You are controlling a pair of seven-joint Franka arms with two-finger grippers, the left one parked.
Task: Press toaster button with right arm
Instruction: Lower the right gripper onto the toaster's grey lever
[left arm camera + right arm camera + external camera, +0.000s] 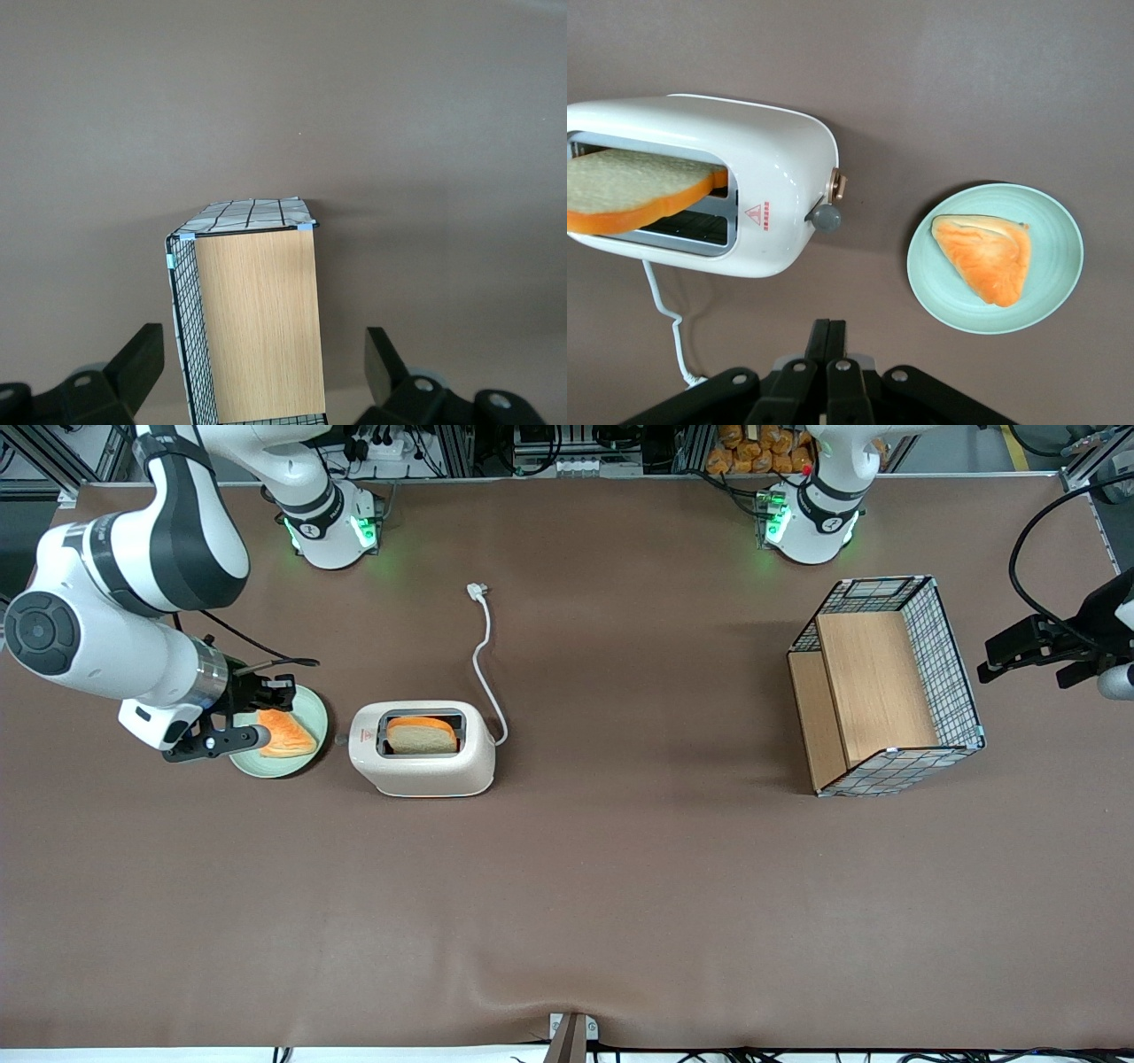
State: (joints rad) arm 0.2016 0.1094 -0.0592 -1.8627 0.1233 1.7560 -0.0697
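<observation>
Above the green plate (306,757), my end effector (252,713) hovers with fingers pressed together, empty; I should descend squarely onto the button (826,217) at the toaster (422,748)'s plate-side end.

- The right arm's gripper (257,713) hangs over the green plate (312,755) in the front view, covering part of the plate and an edge of the orange slice (288,735).
- In the right wrist view the toaster (780,168) and its bread slice (629,186) are cut off by the picture's edge.
- The button (339,739) is barely a speck in the front view.
- The wire basket (257,328) is cut off in the left wrist view.
</observation>
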